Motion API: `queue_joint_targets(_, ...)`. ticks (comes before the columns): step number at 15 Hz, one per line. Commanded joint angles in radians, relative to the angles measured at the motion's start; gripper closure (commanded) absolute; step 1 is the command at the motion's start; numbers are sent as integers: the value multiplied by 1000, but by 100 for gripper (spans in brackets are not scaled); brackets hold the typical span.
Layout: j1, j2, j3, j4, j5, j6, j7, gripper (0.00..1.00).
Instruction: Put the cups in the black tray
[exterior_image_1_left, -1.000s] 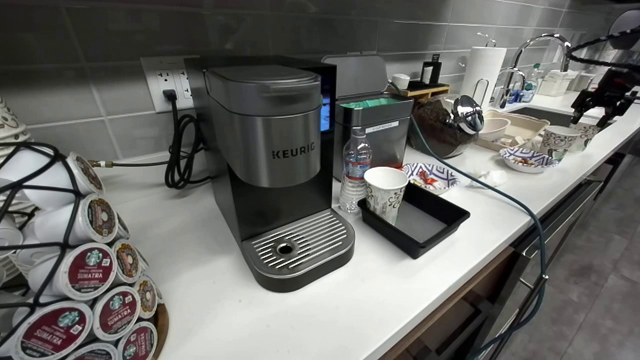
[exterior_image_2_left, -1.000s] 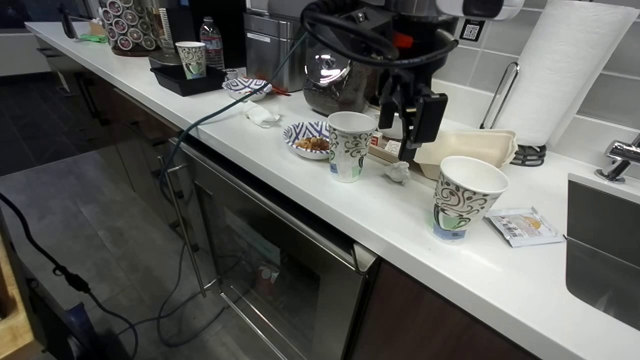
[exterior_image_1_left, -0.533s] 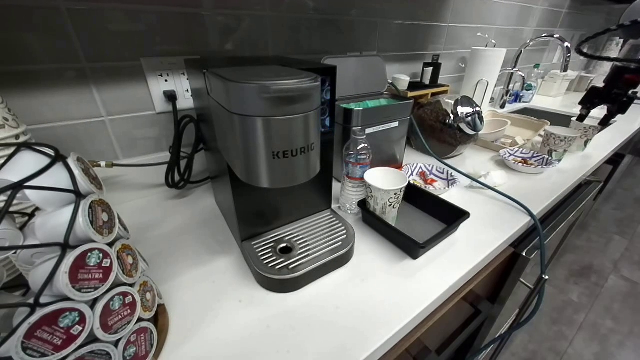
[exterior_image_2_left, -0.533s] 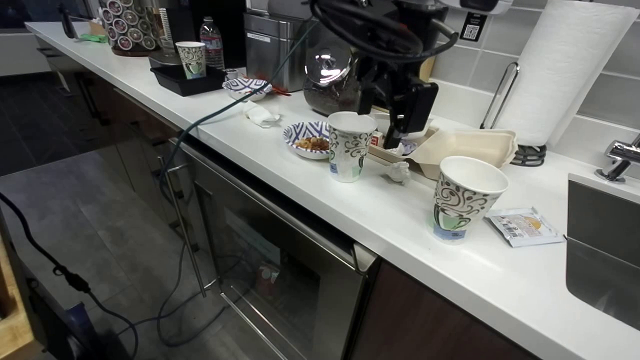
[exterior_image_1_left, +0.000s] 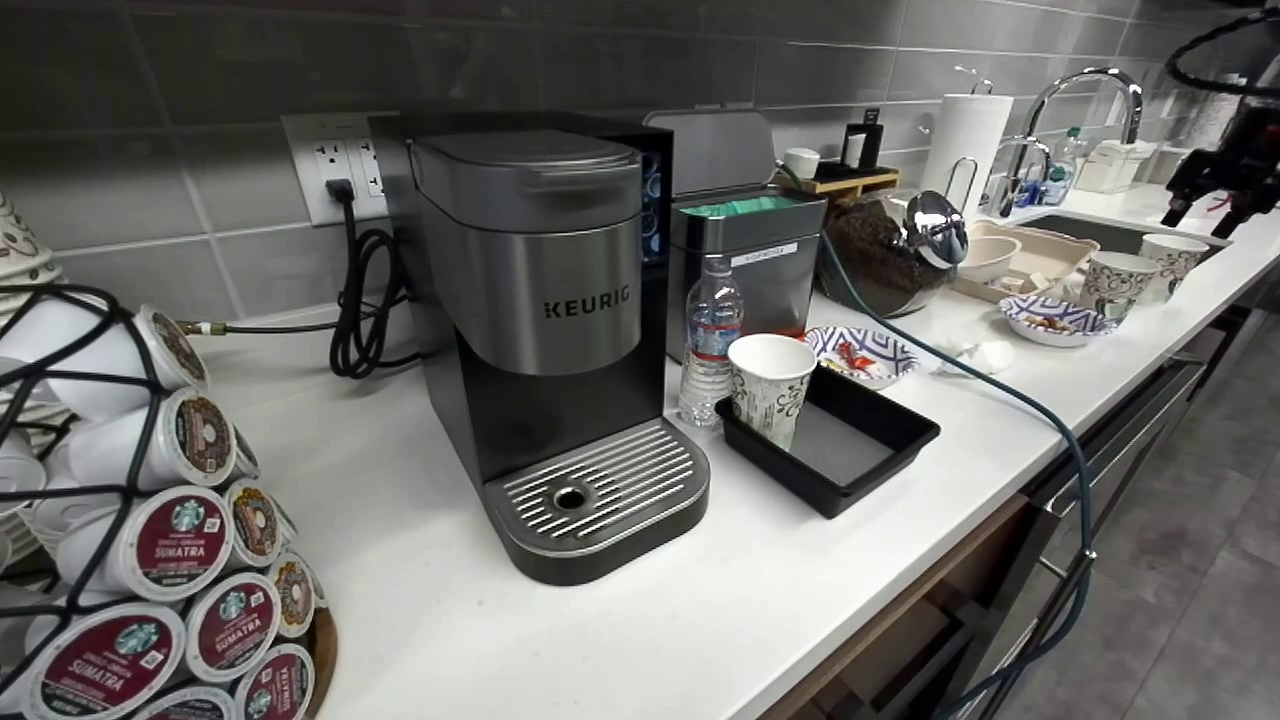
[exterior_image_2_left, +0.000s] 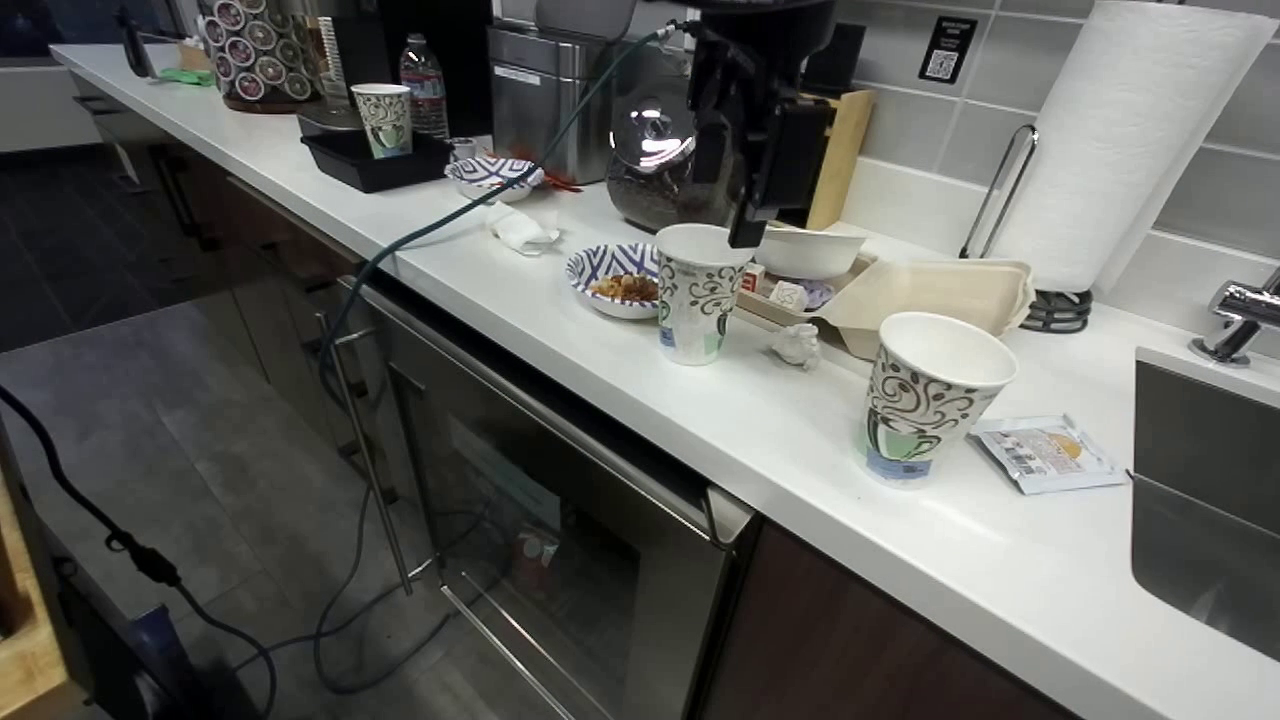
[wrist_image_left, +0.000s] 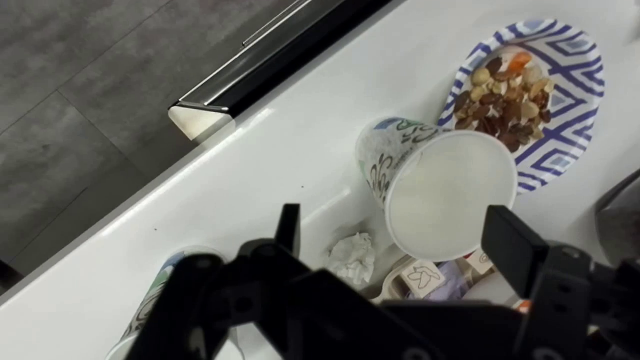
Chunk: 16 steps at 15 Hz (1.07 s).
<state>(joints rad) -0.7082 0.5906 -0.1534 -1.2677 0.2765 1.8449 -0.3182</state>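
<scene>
Table carrying cup by nut bowl, cup nr sink; third cup sitting in blk tray. I'm hovering tool wide, empty, prob. eyeing nut-bowl cup; should be centring pads, pinching lightly.

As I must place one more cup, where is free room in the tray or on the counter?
Free: in the black tray, beside its cup; on the counter, between coffee pods and coffee machine. Crowded: near the gripper, with another cup, the nut bowl and the beige box close together.
</scene>
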Motion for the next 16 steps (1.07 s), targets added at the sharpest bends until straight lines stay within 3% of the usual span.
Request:
queue_joint_targets(1, 64, -75, -26, -165, -8, 178, 171, 1)
queue_joint_targets(4, 112, -70, -36, -225, -28, 312, 290, 2)
queue_joint_targets(6, 132, -53, -42, -236, -42, 338, 336, 4)
queue_joint_targets(7, 150, -43, -59, -234, -39, 333, 346, 9)
queue_joint_targets(14, 151, -3, -88, -186, -37, 270, 349, 9)
queue_joint_targets(15, 152, 0, -94, -186, -42, 272, 352, 12)
queue_joint_targets(16, 152, 1, -98, -189, -47, 265, 347, 24)
